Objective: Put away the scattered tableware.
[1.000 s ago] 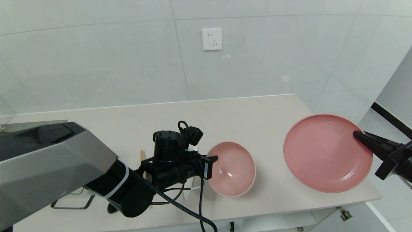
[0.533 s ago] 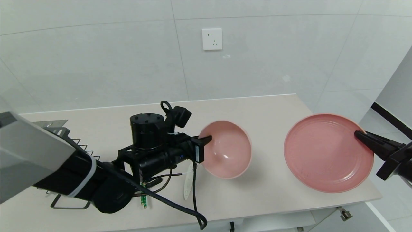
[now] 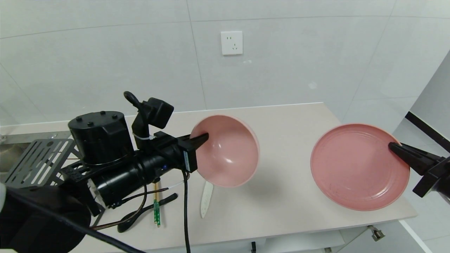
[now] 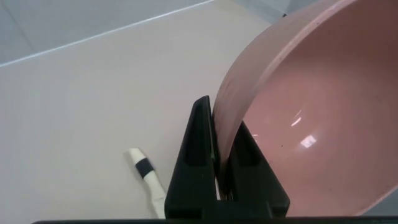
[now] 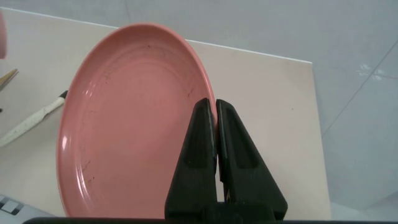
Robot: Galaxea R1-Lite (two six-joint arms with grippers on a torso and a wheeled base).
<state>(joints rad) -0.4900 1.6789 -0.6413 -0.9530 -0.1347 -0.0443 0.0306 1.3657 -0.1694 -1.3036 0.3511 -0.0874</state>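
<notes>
My left gripper (image 3: 201, 137) is shut on the rim of a pink bowl (image 3: 226, 151), held tilted above the middle of the beige table (image 3: 281, 116). In the left wrist view its fingers (image 4: 200, 134) clamp the bowl (image 4: 311, 124) wall from both sides. My right gripper (image 3: 393, 147) is shut on the far right rim of a pink plate (image 3: 355, 167), lifted at the table's right end; the right wrist view has the plate (image 5: 130, 118) edge pinched at the gripper (image 5: 216, 112). A white-handled knife (image 3: 206, 196) and chopsticks (image 3: 155, 207) lie on the table below the bowl.
A metal dish rack (image 3: 35, 165) stands at the left end of the table. A black utensil handle (image 3: 147, 212) lies beside the chopsticks. The tiled wall with a socket (image 3: 231, 42) is behind. The table's front edge runs just beyond the knife.
My left arm has lifted the pink bowl up and to the left, away from the table surface. The right gripper and plate have stayed still.
</notes>
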